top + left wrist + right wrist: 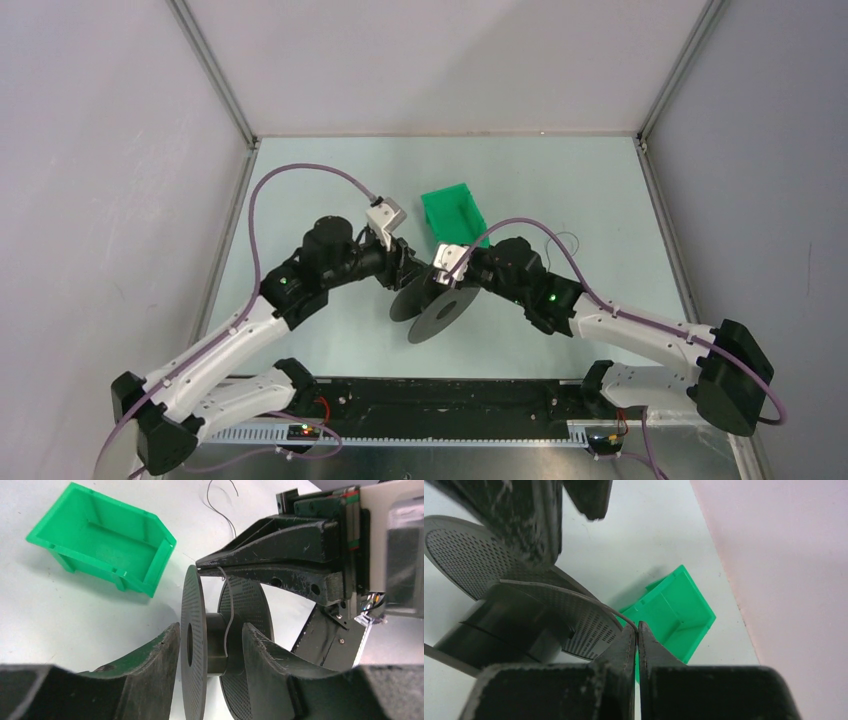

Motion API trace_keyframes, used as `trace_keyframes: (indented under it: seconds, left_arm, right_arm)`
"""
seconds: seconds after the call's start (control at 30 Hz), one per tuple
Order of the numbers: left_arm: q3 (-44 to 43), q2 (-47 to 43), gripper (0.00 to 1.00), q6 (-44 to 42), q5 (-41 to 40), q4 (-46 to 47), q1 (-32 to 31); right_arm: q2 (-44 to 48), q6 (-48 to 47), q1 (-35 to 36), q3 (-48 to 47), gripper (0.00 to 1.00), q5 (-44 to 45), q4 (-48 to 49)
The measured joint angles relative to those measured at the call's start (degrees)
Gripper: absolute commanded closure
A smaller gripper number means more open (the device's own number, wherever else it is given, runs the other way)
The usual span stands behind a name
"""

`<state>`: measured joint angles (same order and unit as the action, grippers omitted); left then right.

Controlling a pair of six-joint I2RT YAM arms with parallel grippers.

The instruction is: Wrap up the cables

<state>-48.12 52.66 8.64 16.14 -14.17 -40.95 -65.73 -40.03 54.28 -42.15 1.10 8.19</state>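
Note:
A dark grey spool (pixel 440 312) stands on edge on the table between both grippers. My left gripper (pixel 210 627) is part open at the spool: its fingers (pixel 150 660) straddle the near perforated flange (pixel 194 645) and the hub. My right gripper (pixel 637 626) is shut on the thin black cable (pixel 589 599), right beside the spool's rim. In the left wrist view the cable (pixel 231 605) runs from the right gripper (pixel 200 565) down to the hub. A loose curl of cable (pixel 220 500) lies on the table beyond; it also shows in the top view (pixel 570 240).
A green open bin (pixel 455 215) stands on the table just behind the grippers; it also shows in the left wrist view (pixel 100 545) and the right wrist view (pixel 674 610). Metal frame posts and grey walls bound the table at left, right and back.

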Motion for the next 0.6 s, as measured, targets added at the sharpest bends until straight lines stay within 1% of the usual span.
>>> trace_keyframes:
  seconds: [0.27,0.6]
  left_arm:
    - [0.0,3.85,0.49,-1.49,3.48,0.42,0.0]
    - [0.0,4.83,0.48,-2.64,3.23,1.36,0.0]
  right_arm:
    - [-0.02,0.52,0.42,-0.74,1.0,1.09,0.72]
    - [-1.9,0.33,0.81,-1.25,1.0,1.95,0.72]
